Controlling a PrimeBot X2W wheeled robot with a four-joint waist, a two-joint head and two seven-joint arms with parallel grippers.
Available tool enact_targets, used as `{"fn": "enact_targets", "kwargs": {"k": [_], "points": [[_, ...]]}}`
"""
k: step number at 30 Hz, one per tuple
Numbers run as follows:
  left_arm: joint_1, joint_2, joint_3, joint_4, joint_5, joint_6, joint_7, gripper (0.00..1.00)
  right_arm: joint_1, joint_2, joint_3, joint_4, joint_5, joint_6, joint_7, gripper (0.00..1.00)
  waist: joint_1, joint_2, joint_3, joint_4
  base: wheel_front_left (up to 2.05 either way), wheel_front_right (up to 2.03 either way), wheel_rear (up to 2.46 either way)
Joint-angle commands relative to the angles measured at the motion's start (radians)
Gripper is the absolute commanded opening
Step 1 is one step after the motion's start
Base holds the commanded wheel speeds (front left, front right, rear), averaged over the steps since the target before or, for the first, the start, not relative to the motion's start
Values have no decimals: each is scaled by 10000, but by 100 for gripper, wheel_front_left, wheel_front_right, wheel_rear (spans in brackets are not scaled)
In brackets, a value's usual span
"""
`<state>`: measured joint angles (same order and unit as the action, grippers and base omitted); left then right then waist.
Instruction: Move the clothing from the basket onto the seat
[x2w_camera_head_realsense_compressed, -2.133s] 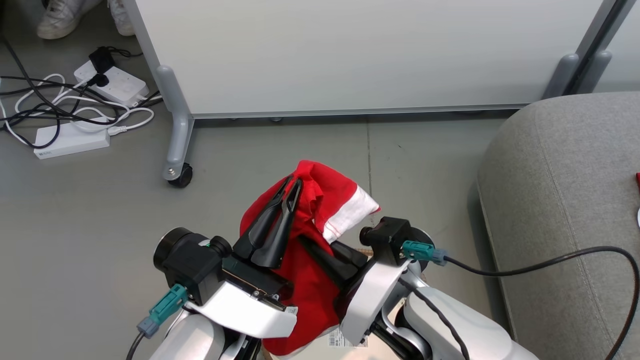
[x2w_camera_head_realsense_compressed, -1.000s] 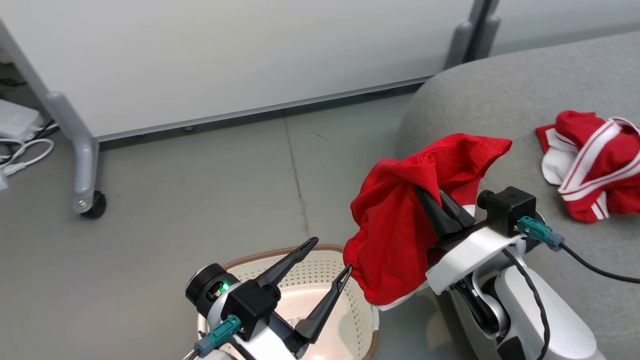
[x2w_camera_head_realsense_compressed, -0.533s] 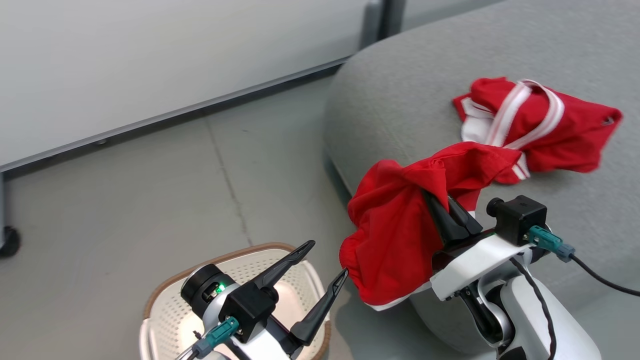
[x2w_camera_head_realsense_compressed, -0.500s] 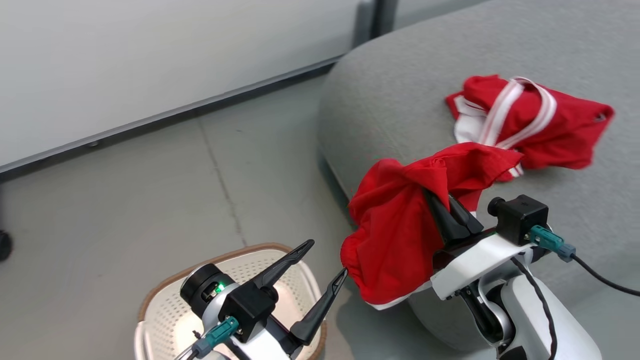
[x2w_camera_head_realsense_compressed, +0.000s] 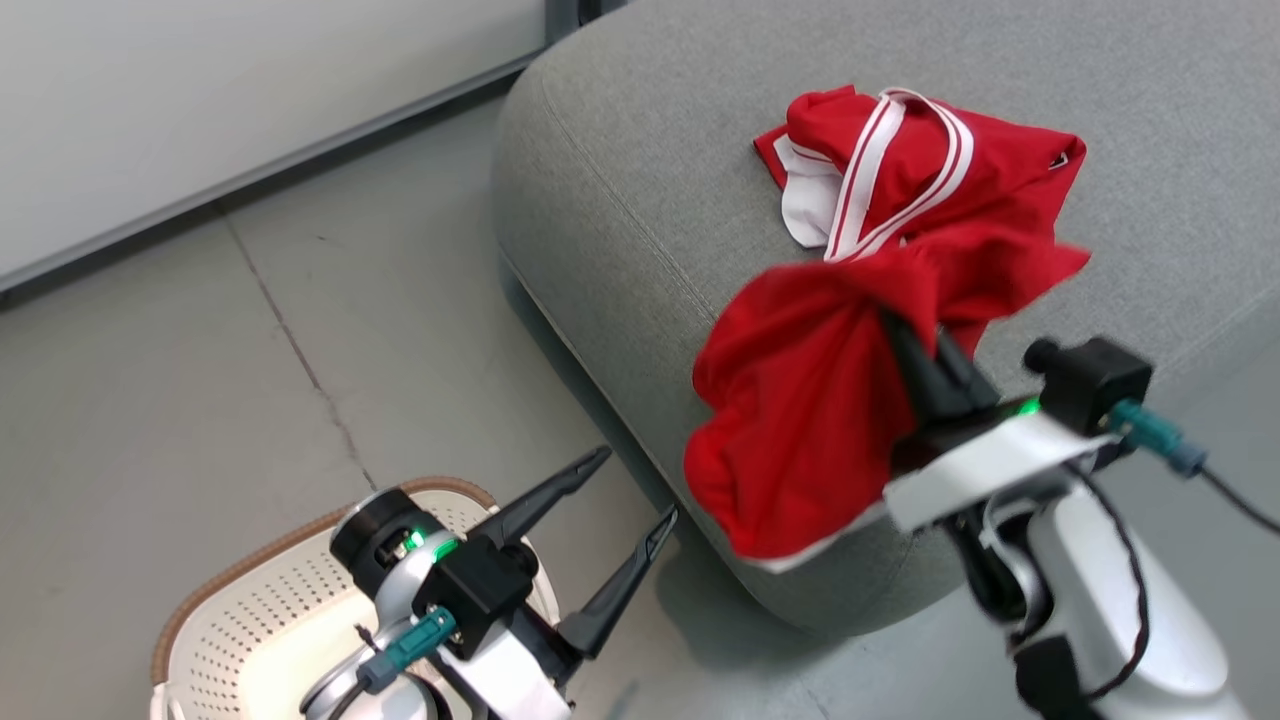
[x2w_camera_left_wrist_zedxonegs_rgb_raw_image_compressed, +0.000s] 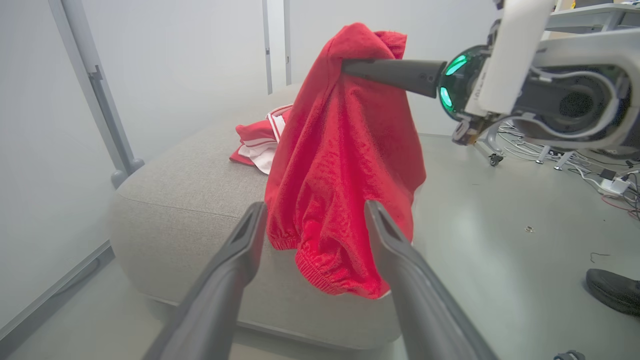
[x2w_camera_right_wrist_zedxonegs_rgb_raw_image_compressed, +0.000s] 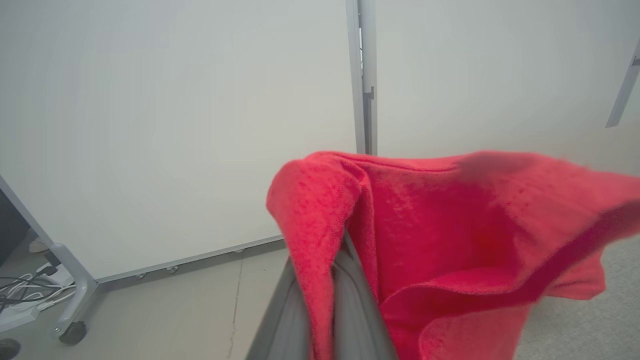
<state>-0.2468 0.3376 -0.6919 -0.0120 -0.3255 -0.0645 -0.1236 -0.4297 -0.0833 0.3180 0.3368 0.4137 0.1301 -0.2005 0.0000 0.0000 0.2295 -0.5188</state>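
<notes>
The right arm comes up from the lower right of the head view, its pale forearm angled up and to the left, and the right gripper (x2w_camera_head_realsense_compressed: 905, 338) points the same way above the front part of the sofa cushion (x2w_camera_head_realsense_compressed: 640, 200). Its two dark fingers (x2w_camera_right_wrist_zedxonegs_rgb_raw_image_compressed: 345, 305) lie pressed together, side by side, with a fold of the plain red garment (x2w_camera_head_realsense_compressed: 800, 420) pinched between them near the tips. The cloth bunches over the fingertips and hangs down in a loose bag, its white hem at the bottom by the cushion's rounded front corner; whether the hanging part touches the cushion cannot be told. In the left wrist view the same fingers reach in level from the right, a green light glowing at the wrist behind them. The striped garment (x2w_camera_head_realsense_compressed: 900, 170) lies crumpled on top of the cushion, just behind the held one. The left arm sits low at the lower left, above the basket (x2w_camera_head_realsense_compressed: 215, 585) on the grey floor (x2w_camera_head_realsense_compressed: 200, 350). The left gripper (x2w_camera_head_realsense_compressed: 638, 482) points up and to the right toward the hanging cloth, its fingers spread wide with nothing between them, short of the red fabric. A pale partition panel (x2w_camera_head_realsense_compressed: 200, 100) stands behind.
</notes>
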Motion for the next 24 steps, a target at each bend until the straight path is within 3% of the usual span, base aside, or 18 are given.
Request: {"fn": "enact_targets", "kwargs": {"k": [1,18,24], "points": [[-220,84,86,-84,76,39,28,100,-260,-108,-120,37,65,13,-106,0,0,0,188,-94,0,0,0],[-1760,993,451,-1440,566,-145,607,100,-5547,-877,-2390,1586,912,13,-672,0,0,0,2498,581,0,0,0],[-2441,1285,364,-1897,812,-317,871,100,-6302,-957,-3413,2311,897,13,-649,0,0,0,3693,1004,0,0,0]]}}
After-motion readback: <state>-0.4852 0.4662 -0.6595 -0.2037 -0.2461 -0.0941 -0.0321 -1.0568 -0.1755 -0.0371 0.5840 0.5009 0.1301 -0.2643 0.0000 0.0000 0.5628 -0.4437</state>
